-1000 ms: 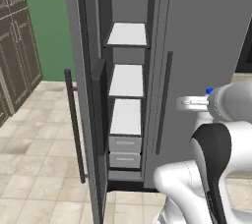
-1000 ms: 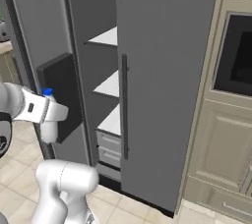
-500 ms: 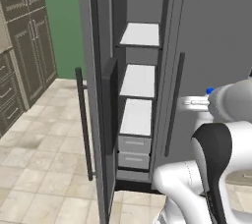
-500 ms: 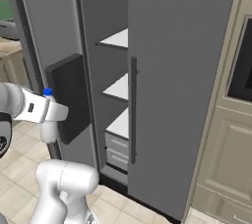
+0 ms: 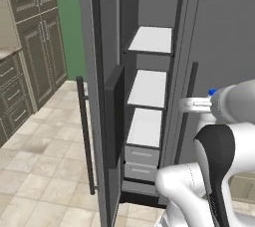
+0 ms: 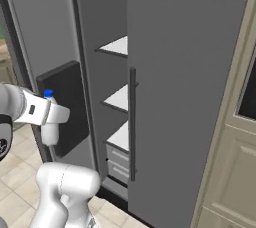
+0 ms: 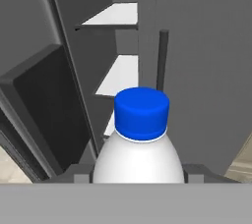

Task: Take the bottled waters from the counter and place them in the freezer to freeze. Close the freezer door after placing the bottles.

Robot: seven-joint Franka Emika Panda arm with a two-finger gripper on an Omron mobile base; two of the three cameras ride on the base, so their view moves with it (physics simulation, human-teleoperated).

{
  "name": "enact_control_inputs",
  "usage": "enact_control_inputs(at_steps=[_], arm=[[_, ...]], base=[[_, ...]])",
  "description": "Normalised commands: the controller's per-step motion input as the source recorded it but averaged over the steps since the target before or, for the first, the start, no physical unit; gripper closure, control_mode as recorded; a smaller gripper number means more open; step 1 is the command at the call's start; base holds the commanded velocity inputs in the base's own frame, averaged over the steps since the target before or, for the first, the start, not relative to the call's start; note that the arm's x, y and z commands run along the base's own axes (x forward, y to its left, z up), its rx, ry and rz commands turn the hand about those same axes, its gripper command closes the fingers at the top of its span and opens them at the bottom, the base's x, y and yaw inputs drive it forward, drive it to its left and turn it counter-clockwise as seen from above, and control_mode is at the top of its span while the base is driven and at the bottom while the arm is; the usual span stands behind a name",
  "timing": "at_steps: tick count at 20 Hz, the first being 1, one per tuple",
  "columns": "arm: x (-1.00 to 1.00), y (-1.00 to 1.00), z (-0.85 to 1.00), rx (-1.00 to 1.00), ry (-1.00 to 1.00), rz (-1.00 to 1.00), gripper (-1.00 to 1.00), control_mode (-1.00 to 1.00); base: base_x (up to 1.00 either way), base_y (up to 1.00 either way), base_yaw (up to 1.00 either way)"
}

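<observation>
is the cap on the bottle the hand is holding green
No. In the hand view the bottle held in the hand carries a blue cap on a whitish body.

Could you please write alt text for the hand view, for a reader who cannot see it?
A white bottle with a blue cap sits held in the end effector, facing the open freezer and its white shelves.
</observation>
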Motion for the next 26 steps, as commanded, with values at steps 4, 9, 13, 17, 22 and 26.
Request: enact_control_inputs(at_steps=[4, 9, 13, 17, 22, 26], arm=[[0.00, 0.00, 0.00, 0.00, 0.00, 0.00, 1.00, 1.00], [0.00, 0.00, 0.00, 0.00, 0.00, 0.00, 1.00, 1.00], [0.00, 0.00, 0.00, 0.00, 0.00, 0.00, 1.00, 1.00], [0.00, 0.00, 0.00, 0.00, 0.00, 0.00, 1.00, 1.00], [0.00, 0.00, 0.00, 0.00, 0.00, 0.00, 1.00, 1.00], [0.00, 0.00, 0.00, 0.00, 0.00, 0.00, 1.00, 1.00]], base=[[0.39, 0.01, 0.08], [0.40, 0.15, 0.03], [0.23, 0.43, 0.00], [0.24, 0.46, 0.00], [0.26, 0.24, 0.00], [0.19, 0.00, 0.00]])
